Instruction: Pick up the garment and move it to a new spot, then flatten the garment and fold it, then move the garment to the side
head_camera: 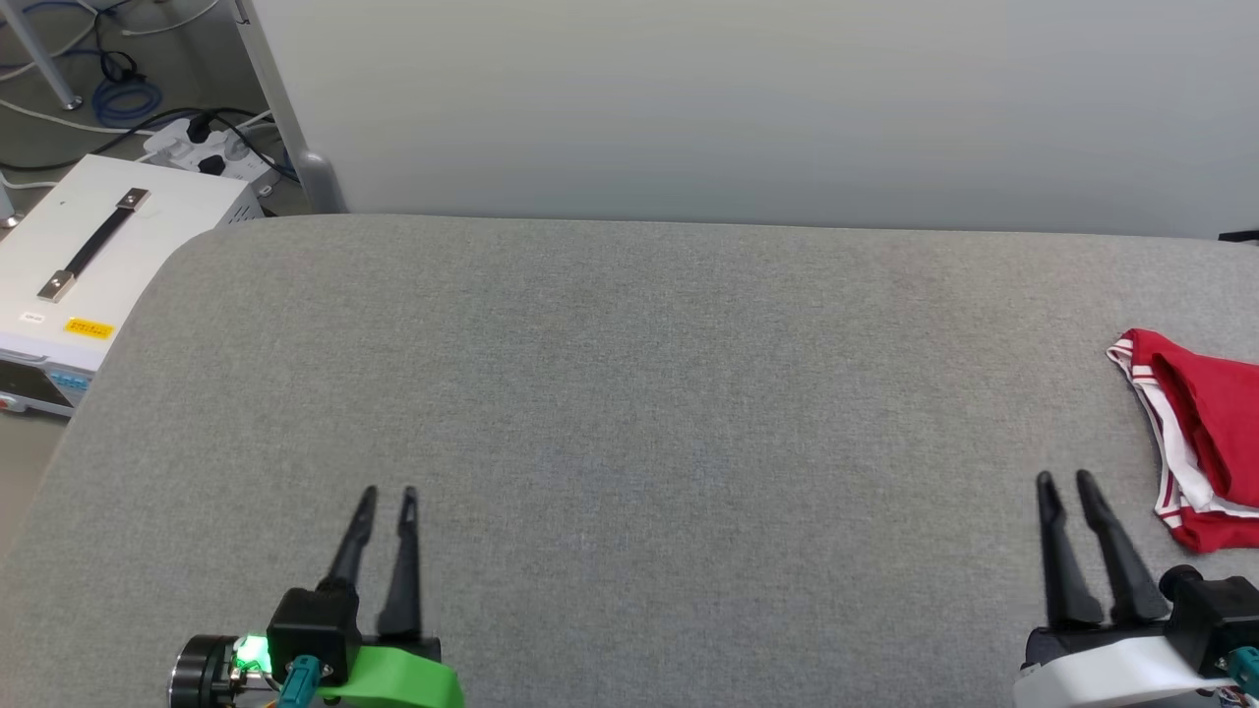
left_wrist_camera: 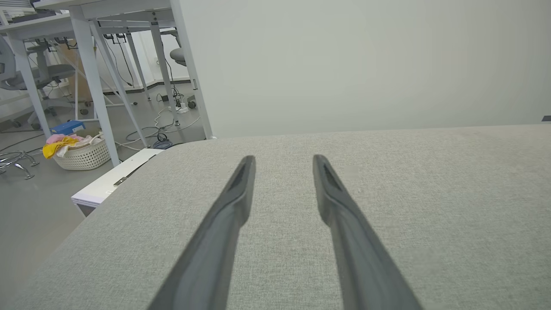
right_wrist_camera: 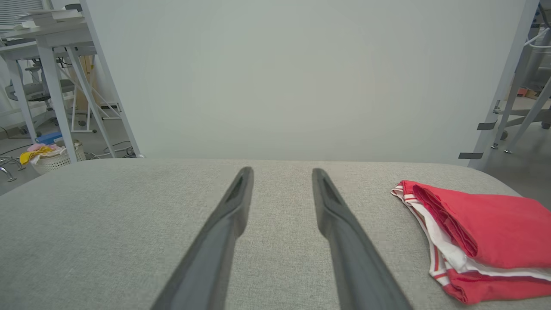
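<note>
Head view, garment [head_camera: 1208,423]: folded red-and-white bundle on the grey tabletop [head_camera: 629,374], just right of the right tool [head_camera: 1064,480].
Long axis: seemingly parallel to that tool's jaws; striped edge faces it.
Left tool [head_camera: 389,495]: jaws apart, empty.
Right tool: jaws apart, empty.
Progress: apparently folded and set aside; little remains.

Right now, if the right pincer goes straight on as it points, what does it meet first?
Nothing near: the right pincer points over bare table toward the far wall. The shirt lies to its right, seemingly off that line.
</note>
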You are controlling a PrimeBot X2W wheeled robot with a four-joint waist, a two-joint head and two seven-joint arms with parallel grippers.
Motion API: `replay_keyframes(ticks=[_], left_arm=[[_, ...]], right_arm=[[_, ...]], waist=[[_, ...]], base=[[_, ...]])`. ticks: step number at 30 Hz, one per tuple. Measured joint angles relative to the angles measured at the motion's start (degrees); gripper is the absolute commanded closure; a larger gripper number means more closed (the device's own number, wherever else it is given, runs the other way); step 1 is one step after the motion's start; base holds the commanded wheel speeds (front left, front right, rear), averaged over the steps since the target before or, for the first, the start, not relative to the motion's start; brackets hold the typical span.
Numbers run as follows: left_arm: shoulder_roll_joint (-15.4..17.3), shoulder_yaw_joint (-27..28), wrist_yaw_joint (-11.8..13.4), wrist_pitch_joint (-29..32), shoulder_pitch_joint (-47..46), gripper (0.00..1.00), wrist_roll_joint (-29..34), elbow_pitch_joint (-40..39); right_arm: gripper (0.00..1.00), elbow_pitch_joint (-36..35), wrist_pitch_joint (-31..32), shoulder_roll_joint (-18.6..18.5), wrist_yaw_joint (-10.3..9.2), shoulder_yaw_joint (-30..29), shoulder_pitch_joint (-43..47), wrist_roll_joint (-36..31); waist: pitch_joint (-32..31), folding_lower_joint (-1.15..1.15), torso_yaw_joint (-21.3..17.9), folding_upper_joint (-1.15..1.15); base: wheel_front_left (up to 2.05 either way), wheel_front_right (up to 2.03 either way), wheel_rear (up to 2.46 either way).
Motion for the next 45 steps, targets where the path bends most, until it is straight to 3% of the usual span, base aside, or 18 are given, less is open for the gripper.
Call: replay_keyframes(ticks=[45], left_arm=[[-1.1,1.9,-0.6,4.9,-0.6,1.00,1.0,-0.5]], right_arm=[[1.00,0.7,4.8,0.0,0.00,0.9,-1.5,-2.3]], waist=[[0.0,0.00,-1.3,0.00]], base=[[0.00,0.00,0.00]])
